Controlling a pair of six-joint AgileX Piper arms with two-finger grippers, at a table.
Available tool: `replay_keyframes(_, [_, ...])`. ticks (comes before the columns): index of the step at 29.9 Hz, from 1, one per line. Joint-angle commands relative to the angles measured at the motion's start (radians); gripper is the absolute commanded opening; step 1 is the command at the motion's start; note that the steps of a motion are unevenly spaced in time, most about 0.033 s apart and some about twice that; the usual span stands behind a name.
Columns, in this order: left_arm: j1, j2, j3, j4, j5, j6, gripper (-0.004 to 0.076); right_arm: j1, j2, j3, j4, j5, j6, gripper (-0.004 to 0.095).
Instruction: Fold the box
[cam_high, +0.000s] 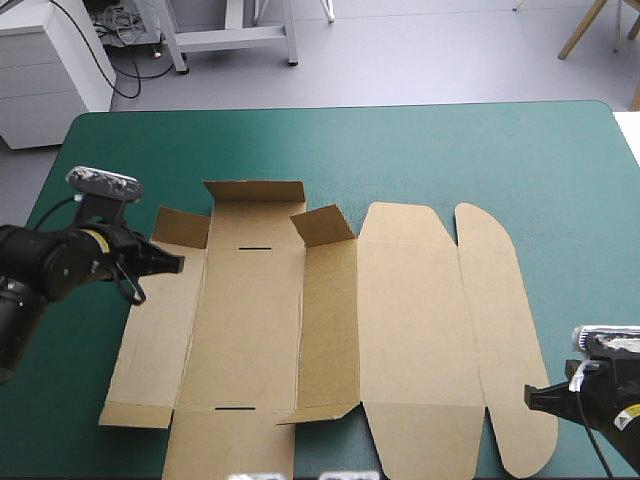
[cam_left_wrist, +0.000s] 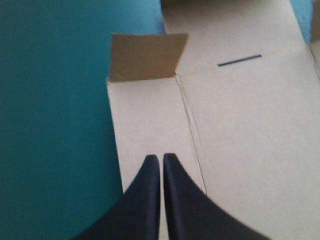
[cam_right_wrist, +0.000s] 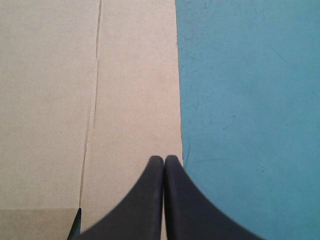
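The brown box (cam_high: 400, 330) lies as a cut sheet, mostly flat, in the middle of the table. Three small flaps stand up at its far left part, one of them a corner flap (cam_left_wrist: 145, 57) ahead of my left gripper. My left gripper (cam_high: 178, 265) is shut and empty, its tip (cam_left_wrist: 161, 157) over the sheet's left side panel (cam_left_wrist: 150, 120), around the middle of that panel's width. A thin slot (cam_left_wrist: 239, 60) shows in the base panel. My right gripper (cam_high: 530, 398) is shut too, and its tip (cam_right_wrist: 163, 159) is over the outer edge of the rounded right-hand flap (cam_right_wrist: 135, 90), near the front.
Teal-green cover (cam_right_wrist: 250, 100) borders the box on the right gripper's outer side and also outside the left panel (cam_left_wrist: 50, 125). The table's far edge (cam_high: 340, 107) runs well behind the box. The sheet's front edge reaches the table's near side.
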Motion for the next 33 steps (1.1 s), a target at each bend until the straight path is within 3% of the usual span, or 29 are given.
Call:
replay_keyframes(1, [0.136,0.043,-0.104,-0.086,-0.037,0.054,0.0011,-0.009,0.007,-0.025,0.009,-0.057,-0.009,-0.0019])
replay_keyframes(7, [0.477,0.107,-0.123,-0.367,-0.006,0.238,0.0011,-0.009,0.007,-0.025,0.033,-0.051,-0.009,-0.0019])
replay_keyframes(19, [0.996,0.158,-0.062,-0.697,0.194,0.536,0.0011,-0.009,0.007,0.067,0.044,-0.087,-0.009,-0.0019])
replay_keyframes(22, [1.054,0.158,-0.007,-0.743,0.224,0.636,0.0011,-0.009,0.007,0.067,0.044,-0.087,-0.009,-0.0019])
replay_keyframes(33, [1.058,0.158,0.105,-0.708,0.222,0.676,0.001,-0.007,0.007,0.067,0.044,-0.087,-0.012,-0.0019])
